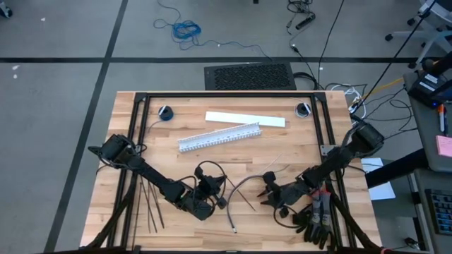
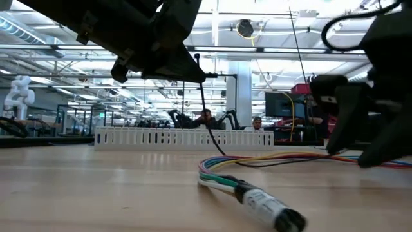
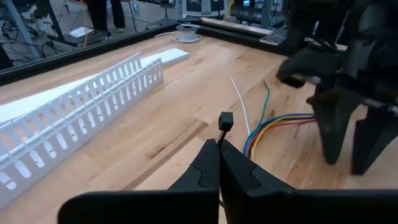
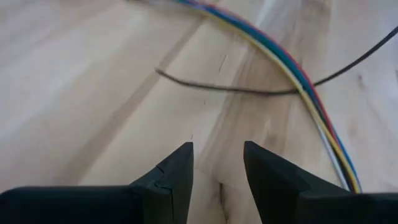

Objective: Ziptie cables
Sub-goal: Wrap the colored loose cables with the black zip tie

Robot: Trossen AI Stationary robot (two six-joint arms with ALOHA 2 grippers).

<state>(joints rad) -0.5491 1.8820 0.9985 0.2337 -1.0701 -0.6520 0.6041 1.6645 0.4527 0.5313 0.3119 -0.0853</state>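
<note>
The cables [image 1: 232,208] lie curved on the wooden table, dark tip [image 2: 264,203] toward the near edge. My left gripper [image 3: 219,144] hovers just left of them, shut on one thin black ziptie [image 2: 207,116]. The ziptie's strip runs down to the table and crosses the cables [image 4: 311,87]. My right gripper [image 1: 267,189] stands open just right of the cables, fingers slanting down at bare wood [image 4: 217,168], touching nothing. Several spare zipties [image 1: 150,204] lie flat near the left edge. My left gripper pinches the ziptie just behind its small square head [image 3: 225,119], between the tips of its two shut fingers. The head sticks out past the fingertips. The fingers come from the table's left, nearly level and tipped slightly down. The strip hangs away below them, its far part [image 4: 217,87] resting on the table.
A long white slotted duct [image 1: 219,136] lies slantwise across the middle of the table, with a flat white strip [image 1: 244,118] behind it. Dark gear [image 1: 314,219] sits at the near right corner. A black frame [image 1: 226,94] borders the table's far side.
</note>
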